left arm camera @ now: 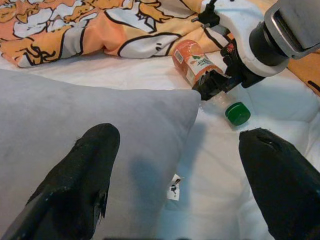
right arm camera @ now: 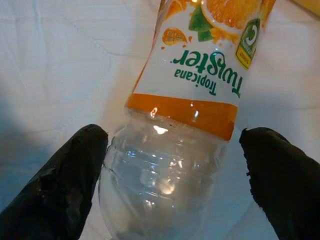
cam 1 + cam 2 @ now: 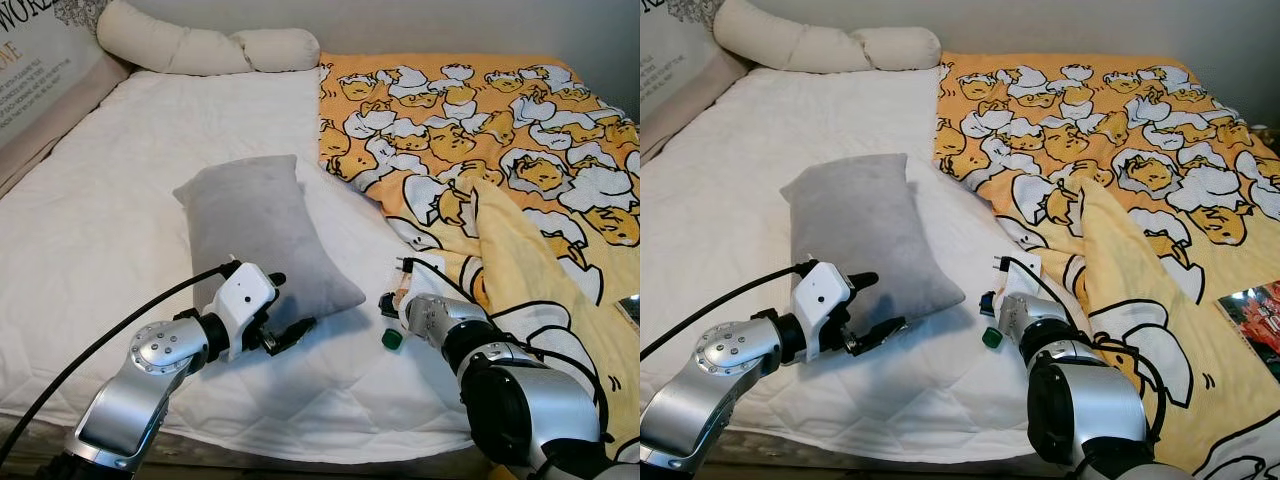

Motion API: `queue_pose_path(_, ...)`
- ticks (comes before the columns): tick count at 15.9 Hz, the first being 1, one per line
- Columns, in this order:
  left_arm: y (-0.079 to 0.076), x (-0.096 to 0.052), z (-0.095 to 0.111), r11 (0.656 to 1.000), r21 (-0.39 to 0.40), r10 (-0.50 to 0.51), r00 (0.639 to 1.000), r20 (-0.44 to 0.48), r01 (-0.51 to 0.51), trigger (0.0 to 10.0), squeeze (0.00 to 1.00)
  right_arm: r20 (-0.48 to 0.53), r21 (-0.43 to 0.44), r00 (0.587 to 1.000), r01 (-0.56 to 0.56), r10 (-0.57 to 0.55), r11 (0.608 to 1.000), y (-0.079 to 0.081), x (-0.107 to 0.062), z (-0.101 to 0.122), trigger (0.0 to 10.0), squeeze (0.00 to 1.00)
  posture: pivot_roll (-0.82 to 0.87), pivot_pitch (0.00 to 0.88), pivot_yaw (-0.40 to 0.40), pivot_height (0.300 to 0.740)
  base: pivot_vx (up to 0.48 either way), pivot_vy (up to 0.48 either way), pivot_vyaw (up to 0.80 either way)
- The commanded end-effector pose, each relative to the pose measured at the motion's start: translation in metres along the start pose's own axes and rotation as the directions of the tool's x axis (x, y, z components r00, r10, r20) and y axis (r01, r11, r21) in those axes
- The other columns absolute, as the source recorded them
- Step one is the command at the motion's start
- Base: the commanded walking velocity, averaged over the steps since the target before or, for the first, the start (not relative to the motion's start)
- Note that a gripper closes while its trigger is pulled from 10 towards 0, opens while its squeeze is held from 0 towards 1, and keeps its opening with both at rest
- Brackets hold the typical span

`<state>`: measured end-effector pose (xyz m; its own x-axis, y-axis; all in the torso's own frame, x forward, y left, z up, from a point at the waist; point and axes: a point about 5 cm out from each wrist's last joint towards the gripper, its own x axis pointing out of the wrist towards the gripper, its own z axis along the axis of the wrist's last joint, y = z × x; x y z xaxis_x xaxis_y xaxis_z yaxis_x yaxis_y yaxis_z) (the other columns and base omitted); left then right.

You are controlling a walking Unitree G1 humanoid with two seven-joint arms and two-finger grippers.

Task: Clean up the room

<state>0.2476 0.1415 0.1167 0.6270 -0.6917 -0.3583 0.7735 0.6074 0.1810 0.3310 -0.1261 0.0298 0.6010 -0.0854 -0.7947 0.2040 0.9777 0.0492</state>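
Right wrist view: 1 bottle (image 2: pixel 175 150) between spread jaws; left gripper (image 3: pixel 285 305) jaws spread near 1 pillow (image 3: pixel 265 235).

A long cream bolster (image 3: pixel 200 45) lies along the white mattress's (image 3: pixel 90 230) head.

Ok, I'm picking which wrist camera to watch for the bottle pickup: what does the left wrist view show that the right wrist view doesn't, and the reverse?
Left wrist view alone: the grey pillow, the green cap, the yellow cartoon blanket, and the right gripper seen from outside, at the bottle. Right wrist view alone: the readable Tropicana Twister label and the clear body lying between that gripper's open jaws. Both: the bottle on the white sheet.
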Motion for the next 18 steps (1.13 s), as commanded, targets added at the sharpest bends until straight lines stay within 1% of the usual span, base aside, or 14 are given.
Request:
queue_pose_path(1,-0.003,-0.001,0.001,1.000,0.010,-0.019,1.000,-0.006,0.019,10.0,0.00,-0.027,-0.011,1.000,0.015,-0.015,1.000,-0.005,0.003,-0.010,4.7,0.00,0.03,0.000,0.007,0.740,0.000,0.000,0.00)
queue_pose_path(2,-0.005,-0.002,0.001,0.999,0.006,-0.037,0.999,-0.012,0.037,10.0,0.00,-0.046,-0.018,0.999,0.018,-0.018,1.000,-0.008,0.004,-0.015,0.0,0.00,0.03,0.000,-0.001,0.740,0.000,0.000,0.00)
queue_pose_path(5,-0.007,-0.003,0.000,0.999,0.005,-0.040,0.999,-0.019,0.040,10.0,0.00,-0.054,-0.013,0.998,0.016,-0.017,1.000,-0.009,0.005,-0.019,0.0,0.00,0.04,0.000,-0.005,0.740,0.000,0.000,0.00)
queue_pose_path(7,-0.007,-0.005,-0.001,0.999,0.002,-0.037,0.999,-0.027,0.037,10.0,0.00,-0.063,0.008,0.998,0.004,-0.004,1.000,-0.007,0.005,-0.023,0.0,0.00,0.04,0.000,-0.006,0.740,0.000,0.000,0.00)
queue_pose_path(10,-0.005,-0.004,-0.002,1.000,0.001,-0.030,0.999,-0.027,0.030,10.0,0.00,-0.041,0.023,0.999,-0.014,0.015,1.000,-0.006,0.005,-0.020,0.0,0.00,0.03,0.000,-0.007,0.740,0.000,0.000,0.00)
queue_pose_path(13,-0.002,-0.001,0.000,1.000,0.005,-0.007,1.000,-0.016,0.007,10.0,0.00,0.018,0.010,0.999,-0.030,0.030,1.000,-0.010,0.005,-0.011,0.0,0.00,-0.01,0.000,0.004,0.740,0.000,0.000,0.00)
queue_pose_path(14,0.000,0.000,-0.001,1.000,0.011,0.009,1.000,-0.016,-0.009,10.0,0.00,0.029,0.026,0.999,-0.031,0.030,0.999,-0.013,0.005,-0.008,0.0,0.00,-0.02,0.000,0.007,0.740,0.000,0.000,0.00)
queue_pose_path(15,0.004,0.001,-0.001,0.999,0.017,0.050,0.999,-0.018,-0.050,10.0,0.00,0.074,0.017,0.997,-0.036,0.034,0.999,-0.016,0.005,-0.002,0.0,0.00,-0.03,0.000,0.010,0.740,0.000,0.000,0.00)
queue_pose_path(16,0.006,0.001,-0.001,0.997,0.012,0.082,0.996,-0.021,-0.082,10.0,0.00,0.118,0.007,0.992,-0.046,0.045,0.999,-0.017,0.004,0.004,0.0,0.00,-0.04,0.000,0.013,0.740,0.000,0.000,0.00)
queue_pose_path(17,0.009,0.000,0.000,0.992,0.008,0.129,0.991,-0.025,-0.129,10.0,0.00,0.192,-0.003,0.979,-0.064,0.063,0.998,-0.016,0.002,0.013,0.0,0.00,-0.05,0.000,0.014,0.740,0.000,0.000,0.00)
queue_pose_path(18,0.009,-0.001,0.001,0.987,0.005,0.159,0.987,-0.020,-0.158,10.0,0.00,0.290,0.009,0.952,-0.106,0.098,0.994,-0.015,-0.003,0.023,0.0,0.00,-0.05,0.000,0.015,0.740,0.000,0.000,0.00)
